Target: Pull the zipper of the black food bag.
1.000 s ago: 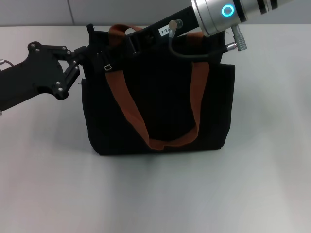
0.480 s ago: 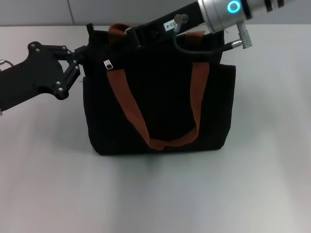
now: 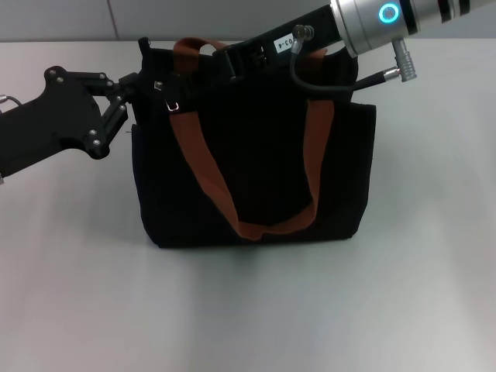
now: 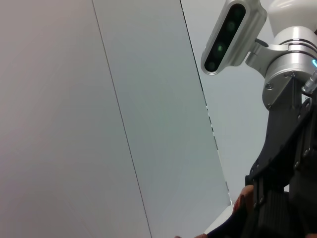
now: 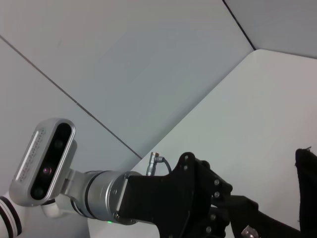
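The black food bag (image 3: 256, 170) stands upright mid-table, with its orange-brown handles draped over the front. My left gripper (image 3: 133, 87) is shut on the bag's top left corner. It also shows in the right wrist view (image 5: 233, 208). My right gripper (image 3: 221, 60) reaches in from the upper right and lies along the bag's top edge by the left strap. It also shows in the left wrist view (image 4: 277, 198). A small silver tab, the zipper (image 3: 175, 106), hangs at the top left of the bag beside the strap, left of the right gripper.
The bag rests on a pale grey table (image 3: 256, 310) with bare surface in front and to the right. A grey wall (image 3: 77, 19) runs behind the table. The right arm's cable (image 3: 310, 81) loops over the bag's top.
My right arm has drawn back to the right along the bag's top edge. The silver tab has shifted slightly near the left strap. The left gripper has not moved.
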